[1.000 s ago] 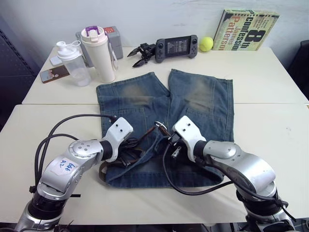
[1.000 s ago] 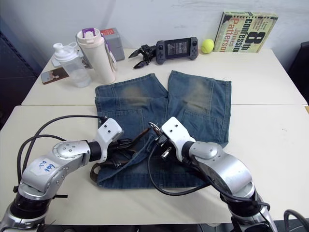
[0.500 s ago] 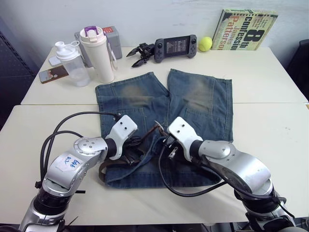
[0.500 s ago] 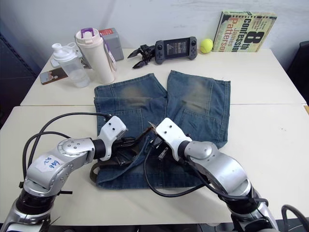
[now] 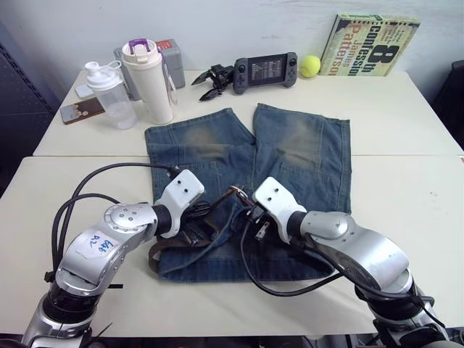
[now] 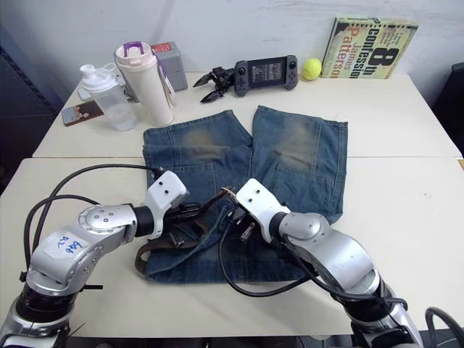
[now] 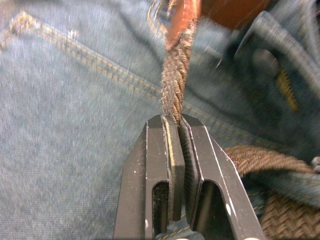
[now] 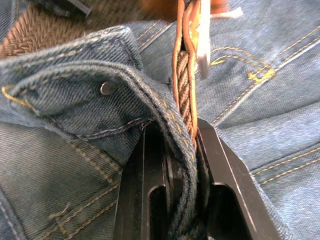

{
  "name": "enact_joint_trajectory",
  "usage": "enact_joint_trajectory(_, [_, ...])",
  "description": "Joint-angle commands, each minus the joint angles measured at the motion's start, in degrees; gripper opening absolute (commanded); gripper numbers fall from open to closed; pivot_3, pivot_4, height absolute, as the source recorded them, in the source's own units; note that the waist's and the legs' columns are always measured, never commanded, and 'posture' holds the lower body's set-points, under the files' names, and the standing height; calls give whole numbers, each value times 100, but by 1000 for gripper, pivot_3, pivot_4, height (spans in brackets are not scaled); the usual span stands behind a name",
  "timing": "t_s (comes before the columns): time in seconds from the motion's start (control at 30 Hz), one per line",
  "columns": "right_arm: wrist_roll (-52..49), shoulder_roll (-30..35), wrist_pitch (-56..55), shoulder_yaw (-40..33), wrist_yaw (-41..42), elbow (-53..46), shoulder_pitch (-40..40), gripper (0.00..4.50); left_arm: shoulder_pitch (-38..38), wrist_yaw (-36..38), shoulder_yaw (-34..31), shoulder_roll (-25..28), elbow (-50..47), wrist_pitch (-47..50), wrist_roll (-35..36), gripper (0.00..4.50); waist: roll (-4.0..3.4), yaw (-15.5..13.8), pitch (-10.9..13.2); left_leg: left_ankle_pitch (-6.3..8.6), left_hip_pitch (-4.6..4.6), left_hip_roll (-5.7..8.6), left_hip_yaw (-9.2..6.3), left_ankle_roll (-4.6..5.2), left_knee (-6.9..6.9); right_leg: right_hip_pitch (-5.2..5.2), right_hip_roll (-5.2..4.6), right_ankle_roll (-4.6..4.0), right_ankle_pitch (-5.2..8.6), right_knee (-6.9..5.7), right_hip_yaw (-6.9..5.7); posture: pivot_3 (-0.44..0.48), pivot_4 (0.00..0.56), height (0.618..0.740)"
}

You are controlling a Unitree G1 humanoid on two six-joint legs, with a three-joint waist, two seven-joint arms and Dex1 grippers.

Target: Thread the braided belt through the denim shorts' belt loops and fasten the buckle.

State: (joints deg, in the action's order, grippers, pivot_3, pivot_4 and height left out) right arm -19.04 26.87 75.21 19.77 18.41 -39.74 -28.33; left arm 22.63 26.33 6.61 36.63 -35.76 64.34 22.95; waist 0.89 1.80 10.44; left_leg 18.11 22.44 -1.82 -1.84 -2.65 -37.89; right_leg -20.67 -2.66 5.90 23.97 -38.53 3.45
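The denim shorts (image 5: 217, 148) lie flat with the legs pointing away and the waistband bunched between my grippers. The braided belt (image 5: 185, 246) curls at the near left of the waistband, and one brown strand rises toward the middle. My left gripper (image 7: 172, 120) is shut on that braided strand, just below its tan leather end. My right gripper (image 8: 175, 132) is shut on a fold of the waistband (image 8: 75, 75) together with the belt's leather-edged end. The pale metal buckle (image 8: 202, 35) sits just beyond its fingertips. I cannot make out the belt loops in the bunched cloth.
At the far left of the back table stand a white tumbler (image 5: 147, 80) and a clear shaker bottle (image 5: 109, 94), with a phone (image 5: 80, 111) beside them. Behind the shorts lie a black claw clip (image 5: 210, 78), a game console (image 5: 264, 70), a tennis ball (image 5: 310, 66) and a book (image 5: 373, 43).
My left gripper has shifted slightly over the waistband, and both grippers keep their holds. The shorts and the belt lie much as before.
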Motion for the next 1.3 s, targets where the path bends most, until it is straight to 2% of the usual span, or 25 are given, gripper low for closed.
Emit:
enact_joint_trajectory(0.03, [-9, 34, -33, 13, 42, -65, 11, 11, 120, -36, -94, -83, -270, -7, 61, 0, 0, 1, 0, 0, 0, 0, 0, 0, 0, 0, 0, 0, 0, 0, 0, 0, 150, 739])
enact_joint_trajectory(0.23, [-38, 68, -57, 97, 108, -115, -38, 11, 139, -128, 14, -218, 4, -141, -65, 0, 0, 0, 0, 0, 0, -1, 0, 0, 0, -1, 1, 0, 0, 0, 0, 0, 150, 739])
enact_joint_trajectory(0.5, [-59, 632, -382, 924, 598, -471, -300, 11, 323, -229, 396, -633, 524, -572, -324, 0, 0, 1, 0, 1, 1, 2, 0, 1, -5, 1, 1, 0, 0, 3, -1, 0, 150, 739])
enact_joint_trajectory(0.67, [34, 569, -455, 1144, 556, -394, -261, 11, 153, -207, 278, -1124, 465, -739, -111, 0, 0, -1, 0, 1, 1, -3, 0, 1, -4, 0, 1, 0, 0, 1, -1, 0, 150, 739])
enact_joint_trajectory(0.83, [148, 619, -559, 1161, 551, -407, -147, 11, -130, -146, 307, -1115, 634, -1072, -264, 0, 0, -1, 0, 1, -1, -6, -1, 1, -5, 1, 2, 0, 0, 0, -1, 0, 150, 739])
enact_joint_trajectory(0.97, [208, 791, -733, 870, 600, -588, -17, 11, -205, -111, 328, -1096, 767, -1337, -368, 0, 1, -8, 0, 1, 0, -4, -2, 1, -6, 3, 0, 0, 0, 2, -1, 0, 150, 739])
enact_joint_trajectory(1.03, [41, 609, -637, 417, 568, -721, 133, 1012, -244, -79, 435, -1079, 848, -1524, -480, 0, 1, -12, 0, 1, 0, -3, -2, 1, -5, 3, 0, 0, 0, 3, -2, 0, 150, 739])
enact_joint_trajectory(1.07, [-20, 558, -580, 182, 564, -791, 160, 1163, -255, -62, 473, -1111, 887, -1602, -496, 0, 1, -15, 0, 1, 0, -2, -2, 1, -5, 3, -1, 0, 0, 3, -1, 0, 150, 739])
enact_joint_trajectory(1.1, [-54, 530, -539, 27, 564, -854, 184, 1529, -275, -50, 496, -1137, 905, -1658, -506, 0, 1, -16, 0, 1, 0, -2, -3, 1, -5, 5, 0, 0, 0, 4, -2, 0, 150, 739])
enact_joint_trajectory(1.2, [-229, 686, -304, -576, 705, -1061, 166, 2957, -285, -10, 556, -1176, 940, -1748, -536, 0, 0, -16, 0, 1, 0, -1, 1, 1, -4, 3, 1, 0, 0, 3, -4, 0, 150, 739])
enact_joint_trajectory(1.27, [-545, 785, -78, -1384, 966, -1152, 10, 3722, -287, 21, 599, -1200, 979, -1824, -566, 0, 1, -28, 0, 1, 0, -1, -3, 1, -6, 6, 1, 0, 0, 3, -4, 0, 150, 739])
enact_joint_trajectory(1.3, [-684, 826, 8, -1659, 1073, -1183, -62, 4443, -286, 32, 610, -1207, 996, -1852, -576, 0, 0, -35, 0, 1, 1, 5, -7, 2, -7, 8, 1, 0, 0, 3, -4, 0, 150, 739])
